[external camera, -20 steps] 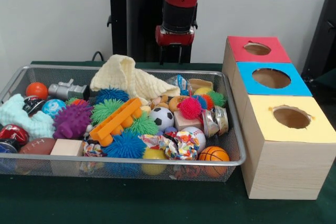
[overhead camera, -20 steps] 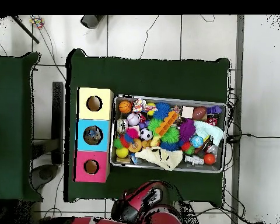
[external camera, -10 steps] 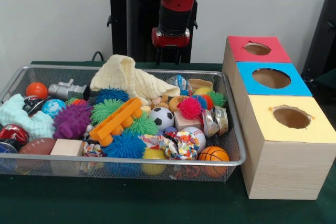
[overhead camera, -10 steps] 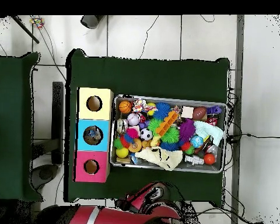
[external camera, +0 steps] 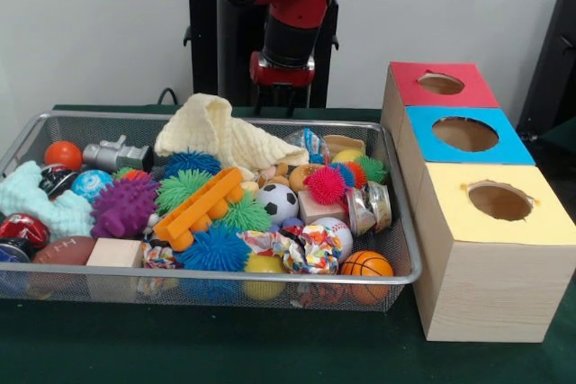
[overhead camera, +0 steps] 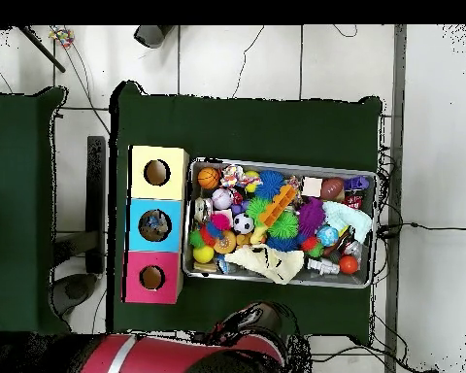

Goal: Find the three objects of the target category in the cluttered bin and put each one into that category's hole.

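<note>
The wire bin (external camera: 54,123), heaped with balls, spiky toys and a yellow cloth (external camera: 216,132), sits on a dark green table cover (external camera: 225,348). At its three o'clock stand red, blue and yellow boxes (external camera: 468,132) with holes. I read no writing anywhere. The gripper (external camera: 270,101) hangs at twelve o'clock; it's open.

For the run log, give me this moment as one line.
gripper: behind wire bin, holding nothing | cream cloth: in bin | boxes: untouched

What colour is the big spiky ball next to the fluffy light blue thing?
Purple. The spiky ball shows best in the front view.
</note>
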You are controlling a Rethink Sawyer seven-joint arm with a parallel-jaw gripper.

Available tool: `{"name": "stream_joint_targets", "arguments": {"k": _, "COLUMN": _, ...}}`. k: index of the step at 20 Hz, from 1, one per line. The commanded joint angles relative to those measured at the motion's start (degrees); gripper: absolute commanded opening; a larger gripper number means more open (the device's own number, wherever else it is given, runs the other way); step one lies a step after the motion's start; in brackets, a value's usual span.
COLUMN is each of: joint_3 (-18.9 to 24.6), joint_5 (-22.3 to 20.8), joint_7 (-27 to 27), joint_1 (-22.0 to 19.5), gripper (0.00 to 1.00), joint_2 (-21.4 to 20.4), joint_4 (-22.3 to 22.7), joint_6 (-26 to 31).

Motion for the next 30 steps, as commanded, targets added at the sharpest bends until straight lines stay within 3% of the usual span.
{"name": "stream_joint_targets", "arguments": {"k": 1, "joint_3": 1.05, "joint_5": 7.39, "joint_7": 8.10, "joint_1": 1.52, "gripper": 1.00, "joint_2": 5.60, "joint_4": -11.71, "joint_6": -6.24}}
{"name": "stream_joint_targets", "arguments": {"k": 5, "joint_3": 2.14, "joint_5": 8.60, "joint_7": 7.56, "joint_1": 1.40, "gripper": 1.00, "joint_2": 4.31, "joint_4": -11.13, "joint_6": -2.80}}
{"name": "stream_joint_targets", "arguments": {"k": 12, "joint_3": 1.05, "joint_5": 12.94, "joint_7": 8.77, "joint_1": 3.17, "gripper": 1.00, "joint_2": 5.11, "joint_4": -11.46, "joint_6": -2.81}}
{"name": "stream_joint_targets", "arguments": {"k": 15, "joint_3": 3.56, "joint_5": 12.71, "joint_7": 7.99, "joint_1": 0.77, "gripper": 1.00, "joint_2": 0.21, "joint_4": -8.40, "joint_6": -1.66}}
{"name": "stream_joint_targets", "arguments": {"k": 20, "joint_3": 7.91, "joint_5": 12.44, "joint_7": 4.48, "joint_1": -3.63, "gripper": 1.00, "joint_2": -9.32, "joint_4": -4.01, "joint_6": 6.62}}
{"name": "stream_joint_targets", "arguments": {"k": 25, "joint_3": 9.35, "joint_5": 13.27, "joint_7": 3.02, "joint_1": -6.09, "gripper": 1.00, "joint_2": -13.22, "joint_4": -3.97, "joint_6": 9.83}}
{"name": "stream_joint_targets", "arguments": {"k": 30, "joint_3": 10.94, "joint_5": 13.98, "joint_7": 2.58, "joint_1": -6.76, "gripper": 1.00, "joint_2": -12.87, "joint_4": -6.40, "joint_6": 10.47}}
